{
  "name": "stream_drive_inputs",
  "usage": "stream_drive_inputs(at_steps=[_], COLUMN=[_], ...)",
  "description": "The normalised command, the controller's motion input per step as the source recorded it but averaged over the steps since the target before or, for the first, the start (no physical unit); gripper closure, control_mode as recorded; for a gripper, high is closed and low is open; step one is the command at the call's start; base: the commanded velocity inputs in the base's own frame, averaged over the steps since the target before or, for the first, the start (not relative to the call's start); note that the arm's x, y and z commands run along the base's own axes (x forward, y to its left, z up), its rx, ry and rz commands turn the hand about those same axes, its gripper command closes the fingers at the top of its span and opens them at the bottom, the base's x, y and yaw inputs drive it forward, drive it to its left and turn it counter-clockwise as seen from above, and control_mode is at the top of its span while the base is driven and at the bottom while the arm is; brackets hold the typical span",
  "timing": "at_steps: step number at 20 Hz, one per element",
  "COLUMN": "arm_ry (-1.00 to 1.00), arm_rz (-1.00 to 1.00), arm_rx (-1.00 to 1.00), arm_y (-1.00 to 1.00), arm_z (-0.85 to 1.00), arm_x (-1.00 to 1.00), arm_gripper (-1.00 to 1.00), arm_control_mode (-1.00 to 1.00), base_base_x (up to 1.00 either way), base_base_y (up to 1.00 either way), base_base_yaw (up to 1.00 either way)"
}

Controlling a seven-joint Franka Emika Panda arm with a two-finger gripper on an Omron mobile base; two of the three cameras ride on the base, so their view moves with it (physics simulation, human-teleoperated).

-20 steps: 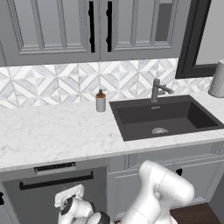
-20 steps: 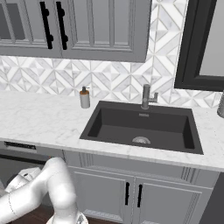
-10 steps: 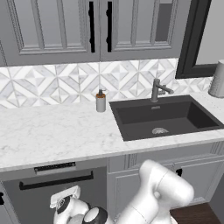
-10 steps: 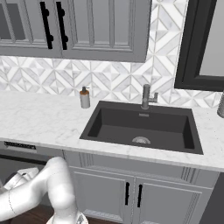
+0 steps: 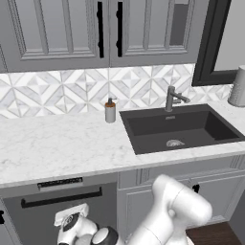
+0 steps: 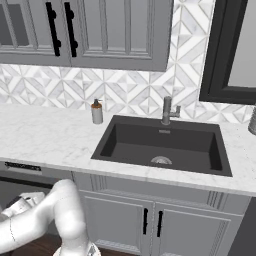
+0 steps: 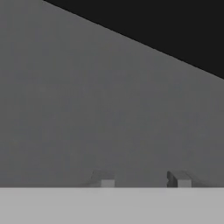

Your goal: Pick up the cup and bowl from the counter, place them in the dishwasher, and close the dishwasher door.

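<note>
narrowed since before, claw [image 7: 142, 180] part-open against dishwasher door [image 7: 87, 109].

The hand [image 5: 72, 224] has shifted slightly toward 9 o'clock in the left base view, low in front of the dishwasher door [image 5: 43, 217]. Its fingertips [image 7: 107, 182] now stand closer together, against the flat grey panel.

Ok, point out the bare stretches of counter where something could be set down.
The widest free patch is the counter left of the sink, bordered at the back only by the soap bottle. The strip behind the sink is crowded by the faucet. A grey container occupies the far right corner.
</note>
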Motion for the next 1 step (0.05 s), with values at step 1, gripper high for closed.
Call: stream_drive_inputs(at_steps=[1], arm_ry=[0.00], arm_rz=[0.03], arm_rx=[0.08], arm_y=[-0.88], arm_z=[-0.69], arm_x=[1.00], arm_gripper=[-1.00], arm_control_mode=[-1.00], base_base_x=[0.00], base_base_y=[0.00], base_base_yaw=[0.00])
